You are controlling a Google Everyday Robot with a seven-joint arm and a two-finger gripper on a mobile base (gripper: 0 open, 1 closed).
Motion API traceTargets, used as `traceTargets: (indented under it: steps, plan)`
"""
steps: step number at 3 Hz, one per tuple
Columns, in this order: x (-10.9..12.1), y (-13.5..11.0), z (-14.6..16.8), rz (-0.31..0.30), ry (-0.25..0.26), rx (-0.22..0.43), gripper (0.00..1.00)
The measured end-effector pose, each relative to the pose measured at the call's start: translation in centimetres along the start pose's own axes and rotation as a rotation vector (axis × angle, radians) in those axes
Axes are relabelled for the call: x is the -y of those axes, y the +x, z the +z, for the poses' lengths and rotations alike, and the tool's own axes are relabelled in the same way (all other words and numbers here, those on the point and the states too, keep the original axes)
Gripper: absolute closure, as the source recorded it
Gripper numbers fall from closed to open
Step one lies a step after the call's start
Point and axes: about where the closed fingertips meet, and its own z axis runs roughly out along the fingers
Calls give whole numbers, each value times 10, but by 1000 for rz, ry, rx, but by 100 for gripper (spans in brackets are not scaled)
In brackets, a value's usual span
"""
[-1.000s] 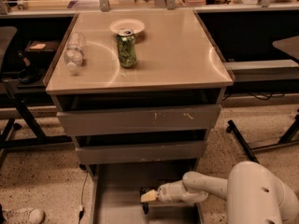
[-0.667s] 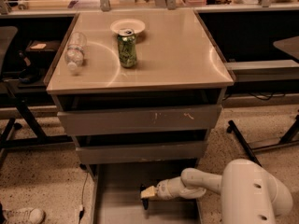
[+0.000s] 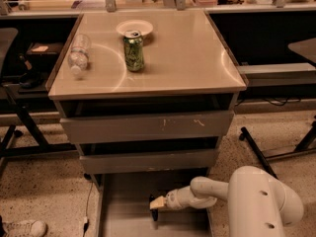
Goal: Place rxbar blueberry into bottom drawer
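Observation:
The bottom drawer (image 3: 126, 196) is pulled open at the foot of the grey cabinet, its flat grey floor showing. My gripper (image 3: 156, 204) reaches in from the right, low over the drawer's floor near its middle. A small dark flat thing, the rxbar blueberry (image 3: 154, 214), sticks out above and below the pale fingertips (image 3: 159, 202). The gripper is opening, letting go of it close to the floor.
On the cabinet top stand a green soda can (image 3: 134, 51), a white plate (image 3: 134, 27) and a lying clear bottle (image 3: 78, 55). Two shallower drawers (image 3: 148, 127) above are slightly open. Chair legs (image 3: 256, 152) stand to the right, a shoe (image 3: 24, 228) at bottom left.
My arm has slid a little to the left and deeper into the bottom drawer, with the dark bar still at its tip. Nothing on the cabinet top has moved.

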Motion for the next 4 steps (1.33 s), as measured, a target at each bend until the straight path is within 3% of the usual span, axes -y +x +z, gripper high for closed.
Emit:
traceTargets:
  steps: [3, 4]
  plan:
    - [0, 0, 0, 0, 0, 0, 13]
    - [0, 0, 0, 0, 0, 0, 0]
